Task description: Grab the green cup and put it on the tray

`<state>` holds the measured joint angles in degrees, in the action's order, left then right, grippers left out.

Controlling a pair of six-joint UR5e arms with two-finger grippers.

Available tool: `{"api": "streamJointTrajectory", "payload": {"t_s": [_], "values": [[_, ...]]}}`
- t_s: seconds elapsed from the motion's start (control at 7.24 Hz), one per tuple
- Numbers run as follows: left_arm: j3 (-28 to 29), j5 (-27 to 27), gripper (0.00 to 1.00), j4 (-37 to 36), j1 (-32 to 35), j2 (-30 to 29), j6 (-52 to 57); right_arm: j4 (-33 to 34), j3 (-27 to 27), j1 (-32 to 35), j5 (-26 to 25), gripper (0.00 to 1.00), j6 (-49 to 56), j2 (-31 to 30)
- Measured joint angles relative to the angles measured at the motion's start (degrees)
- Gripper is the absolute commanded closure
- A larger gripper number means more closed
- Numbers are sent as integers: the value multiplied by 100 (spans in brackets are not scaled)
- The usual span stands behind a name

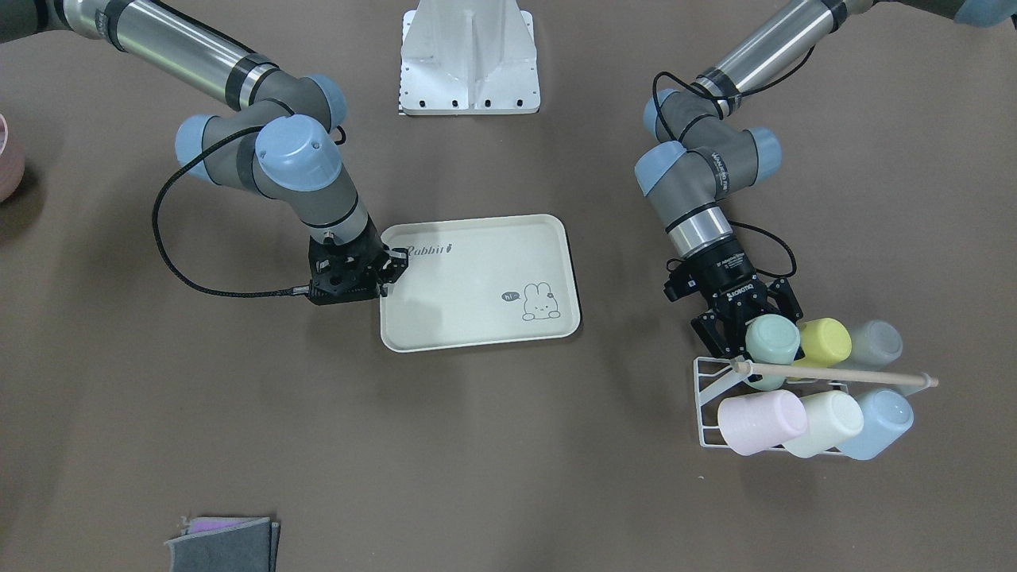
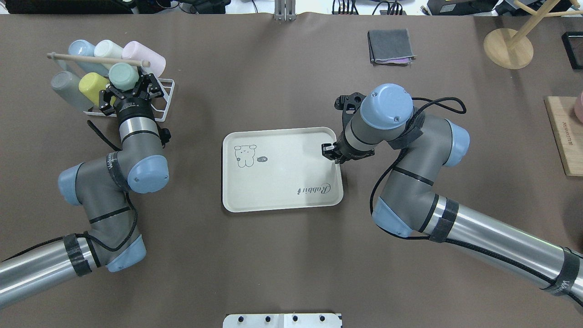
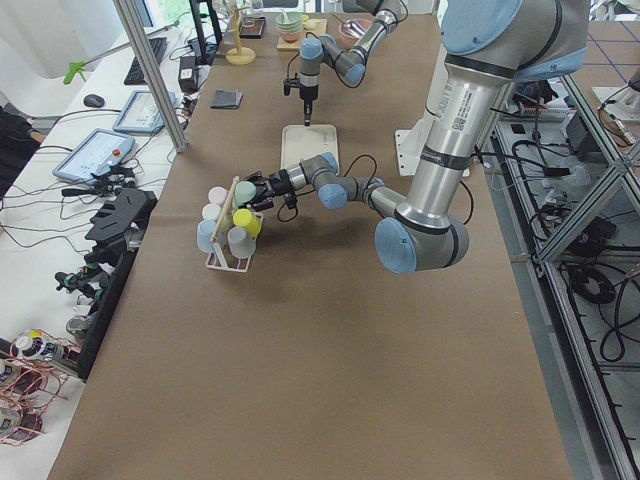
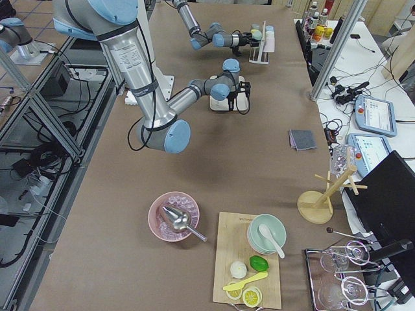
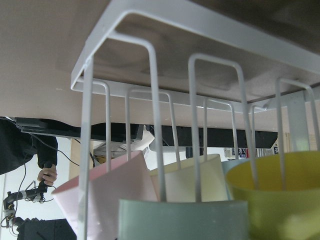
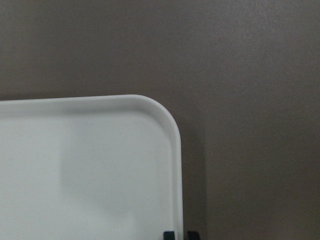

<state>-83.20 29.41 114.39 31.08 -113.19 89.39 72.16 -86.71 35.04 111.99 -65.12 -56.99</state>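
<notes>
On the white wire rack at my left end of the table, the green cup sits tilted with its closed base facing up. It is in the row nearer me, at the end closest to the tray. It is not on the tray yet.

My left gripper is right at it, jaws spread and the cup between them. They have closed on the cup, so I am clamped on. The left wrist camera has the cup's pale green wall filling the bottom edge, with the rack's wire loops rising above it.

Just beside the green cup is the yellow cup, then a grey cup. The far row holds a pink cup, a cream cup and a light blue cup. A wooden rod runs along the top between the two rows.

The tray lies flat mid-table, well apart from the rack, with nothing on it. "Rabbit" script and a bunny drawing are visible on it.

My right gripper is at the tray's short edge on my right, near the script corner. Its fingertips are close together, one on each side of the rim, and it looks pinched on the tray.

A folded grey cloth lies at the far side of the table.
</notes>
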Motion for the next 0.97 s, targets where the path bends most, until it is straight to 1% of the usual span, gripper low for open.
{"api": "streamJointTrajectory", "payload": {"t_s": [0.14, 0.28, 0.41, 0.55, 0.69, 0.97], "values": [[-70, -1, 92, 128, 28, 19, 188, 0, -8, 74, 29, 66, 0, -20], [-105, 8, 93, 328, 38, 55, 383, 0, -22, 180, 102, 64, 33, -71], [-122, 29, 93, 540, 37, 113, 546, 2, -44, 333, 236, 56, 62, -163], [-127, 45, 93, 715, 19, 191, 624, 15, -78, 542, 405, 31, 105, -293], [-122, 52, 93, 847, -17, 271, 653, 41, -136, 862, 643, 0, 266, -483], [-102, 55, 93, 942, -60, 332, 666, 86, -209, 1645, 1089, 0, 789, -859]]}}
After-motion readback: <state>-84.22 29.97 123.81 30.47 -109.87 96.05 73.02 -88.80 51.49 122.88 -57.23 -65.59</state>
